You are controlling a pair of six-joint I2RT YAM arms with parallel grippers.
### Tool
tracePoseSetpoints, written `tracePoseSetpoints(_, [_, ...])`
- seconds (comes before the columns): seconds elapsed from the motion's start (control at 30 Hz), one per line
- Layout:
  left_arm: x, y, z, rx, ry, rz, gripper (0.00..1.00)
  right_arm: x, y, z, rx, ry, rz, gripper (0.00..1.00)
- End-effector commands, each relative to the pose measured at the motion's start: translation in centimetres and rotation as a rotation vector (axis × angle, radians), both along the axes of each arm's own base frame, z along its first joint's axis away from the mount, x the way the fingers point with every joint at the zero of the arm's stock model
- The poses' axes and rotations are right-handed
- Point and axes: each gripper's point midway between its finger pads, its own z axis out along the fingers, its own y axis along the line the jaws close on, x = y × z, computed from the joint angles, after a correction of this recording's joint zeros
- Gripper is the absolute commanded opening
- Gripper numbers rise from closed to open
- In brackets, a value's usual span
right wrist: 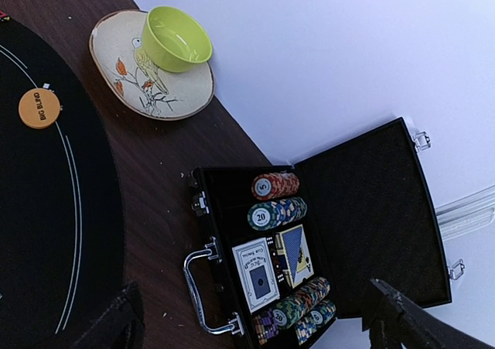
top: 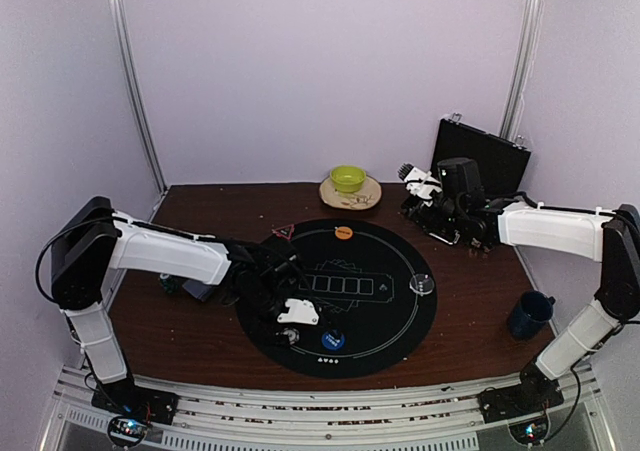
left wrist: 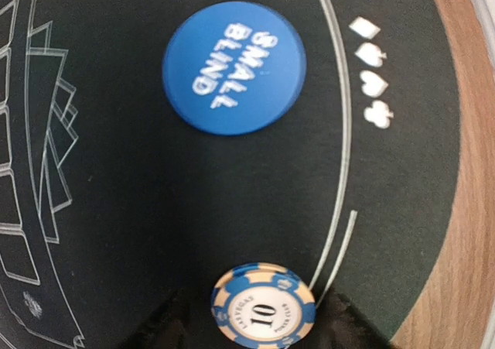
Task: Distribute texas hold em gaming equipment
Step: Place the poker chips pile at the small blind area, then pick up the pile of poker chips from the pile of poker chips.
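Note:
A blue-and-cream "10" poker chip point(left wrist: 263, 310) lies on the black round mat point(left wrist: 193, 210), between my left gripper's point(left wrist: 259, 332) dark fingers point(left wrist: 166, 327), which stand apart from it; the gripper is open. In the top view the left gripper point(top: 295, 321) is low over the chip point(top: 288, 336). A blue "small blind" disc point(left wrist: 233, 68) lies beside it, also seen from the top point(top: 333, 340). An orange "big blind" disc point(top: 344, 233), a clear disc point(top: 422, 284) and a red triangle marker point(top: 284, 232) sit on the mat. My right gripper point(right wrist: 255, 330) is open above an open black case point(right wrist: 309, 233) of chip rows point(right wrist: 277, 212) and cards point(right wrist: 257, 275).
A green bowl point(top: 348, 178) on its plate point(top: 368, 197) stands at the back of the table. A dark blue mug point(top: 530, 314) stands at the right. The case lid point(top: 480, 156) leans against the back right corner. A dark object point(top: 195, 289) lies under the left arm.

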Motion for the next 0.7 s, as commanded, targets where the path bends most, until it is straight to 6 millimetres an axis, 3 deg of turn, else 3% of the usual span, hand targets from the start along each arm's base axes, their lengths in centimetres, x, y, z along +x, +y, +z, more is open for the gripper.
tracePoseSetpoints(0.0, [1.0, 0.2, 0.6, -0.024, -0.023, 0.021, 0.78, 0.0, 0.1, -0.1, -0.011, -0.015, -0.008, 1.0])
tracePoseSetpoints(0.1, [1.6, 0.4, 1.9, -0.049, -0.047, 0.036, 0.97, -0.1, 0.2, 0.0, -0.011, -0.017, -0.006, 1.0])
tracePoseSetpoints(0.23, [3.0, 0.6, 5.5, -0.143, -0.086, 0.077, 0.98, -0.2, 0.4, 0.1, -0.012, -0.018, -0.004, 1.0])
tracePoseSetpoints(0.33, [5.5, 1.6, 9.0, -0.237, -0.153, 0.148, 0.98, -0.2, 0.4, 0.1, -0.013, -0.02, -0.003, 1.0])
tracePoseSetpoints(0.53, [13.9, 7.7, 15.3, -0.366, -0.426, 0.47, 0.98, -0.4, 1.0, 0.1, -0.013, -0.018, 0.007, 1.0])
tracePoseSetpoints(0.67, [18.4, 12.2, 17.1, -0.396, -0.455, 0.681, 0.98, -0.6, 1.5, 0.0, -0.016, -0.016, 0.02, 1.0])
